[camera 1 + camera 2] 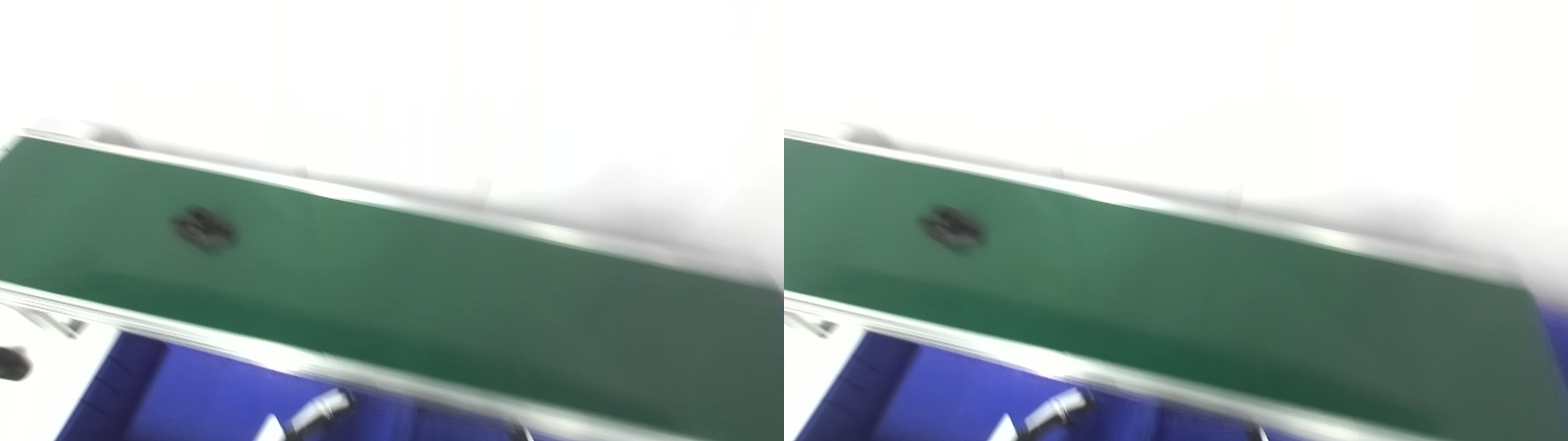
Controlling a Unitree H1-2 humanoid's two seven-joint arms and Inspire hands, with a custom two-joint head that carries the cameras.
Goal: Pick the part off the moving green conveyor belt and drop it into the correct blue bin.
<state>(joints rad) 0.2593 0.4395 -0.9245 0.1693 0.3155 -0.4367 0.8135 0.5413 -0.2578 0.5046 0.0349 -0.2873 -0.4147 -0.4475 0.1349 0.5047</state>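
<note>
Both views are blurred. A small dark part (204, 229) lies on the green conveyor belt (429, 275), towards its left end; it also shows in the right eye view (952, 228). A blue bin (202, 398) sits below the belt's near rail at the bottom left, with silvery-white robot fingers in front of it. Part of a hand is in view.
The belt runs tilted across the picture between silvery rails (380, 196). White surface lies behind it. A dark round object (13, 362) sits at the left edge. More blue shows at the belt's right end (1557, 343).
</note>
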